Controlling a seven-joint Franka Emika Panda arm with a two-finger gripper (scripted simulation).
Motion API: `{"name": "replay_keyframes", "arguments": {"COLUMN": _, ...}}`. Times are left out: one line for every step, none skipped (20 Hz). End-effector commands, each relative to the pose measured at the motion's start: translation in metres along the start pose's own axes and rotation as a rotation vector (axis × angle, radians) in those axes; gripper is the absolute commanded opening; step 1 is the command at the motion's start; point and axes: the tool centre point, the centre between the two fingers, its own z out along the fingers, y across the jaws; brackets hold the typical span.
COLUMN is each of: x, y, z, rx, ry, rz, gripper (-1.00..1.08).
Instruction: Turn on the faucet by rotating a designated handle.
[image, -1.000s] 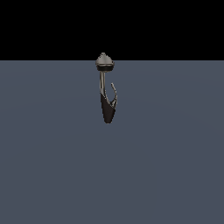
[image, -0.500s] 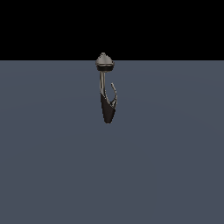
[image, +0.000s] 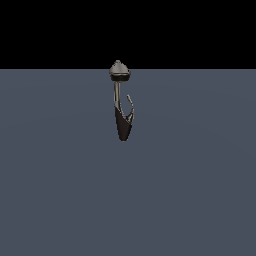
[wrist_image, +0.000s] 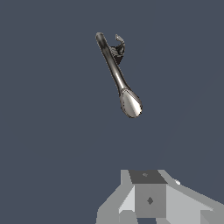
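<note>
- The faucet (image: 122, 117) stands alone on the flat grey-blue floor (image: 60, 190), its grey cone-shaped cap (image: 119, 70) on top.
- The thin curved handle (image: 131, 106) branches from the black tapered body toward the exterior view's right.
- The gripper (wrist_image: 151, 199) is well apart from the faucet (wrist_image: 117, 72); whether its fingers are spread or pressed together, I cannot tell.

faucet (wrist_image: 118, 74) — well apart from tool (wrist_image: 148, 199)

Lighting dim and flat; floor (image: 190, 190) evenly grey, background black. No cast shadows. Glossy highlight on faucet (wrist_image: 130, 103) cap. Edges sharp, aliased.
</note>
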Motion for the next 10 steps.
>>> {"name": "replay_keyframes", "arguments": {"x": 0.018, "y": -0.006, "z": 0.006, "rx": 0.029, "ry": -0.023, "rz": 0.054, "gripper": -1.00}}
{"name": "replay_keyframes", "arguments": {"x": 0.025, "y": -0.009, "z": 0.008, "rx": 0.040, "ry": -0.033, "rz": 0.075, "gripper": -1.00}}
{"name": "replay_keyframes", "arguments": {"x": 0.032, "y": -0.011, "z": 0.011, "rx": 0.051, "ry": -0.042, "rz": 0.097, "gripper": -1.00}}
{"name": "replay_keyframes", "arguments": {"x": 0.040, "y": -0.013, "z": 0.014, "rx": 0.062, "ry": -0.052, "rz": 0.119, "gripper": -1.00}}
{"name": "replay_keyframes", "arguments": {"x": 0.047, "y": -0.015, "z": 0.017, "rx": 0.073, "ry": -0.061, "rz": 0.140, "gripper": -1.00}}
{"name": "replay_keyframes", "arguments": {"x": 0.054, "y": -0.017, "z": 0.020, "rx": 0.084, "ry": -0.071, "rz": 0.163, "gripper": -1.00}}
{"name": "replay_keyframes", "arguments": {"x": 0.062, "y": -0.019, "z": 0.024, "rx": 0.094, "ry": -0.081, "rz": 0.185, "gripper": -1.00}}
{"name": "replay_keyframes", "arguments": {"x": 0.069, "y": -0.021, "z": 0.027, "rx": 0.105, "ry": -0.091, "rz": 0.207, "gripper": -1.00}}
{"name": "replay_keyframes", "arguments": {"x": 0.076, "y": -0.023, "z": 0.031, "rx": 0.115, "ry": -0.101, "rz": 0.230, "gripper": -1.00}}
{"name": "replay_keyframes", "arguments": {"x": 0.084, "y": -0.024, "z": 0.035, "rx": 0.125, "ry": -0.111, "rz": 0.252, "gripper": -1.00}}
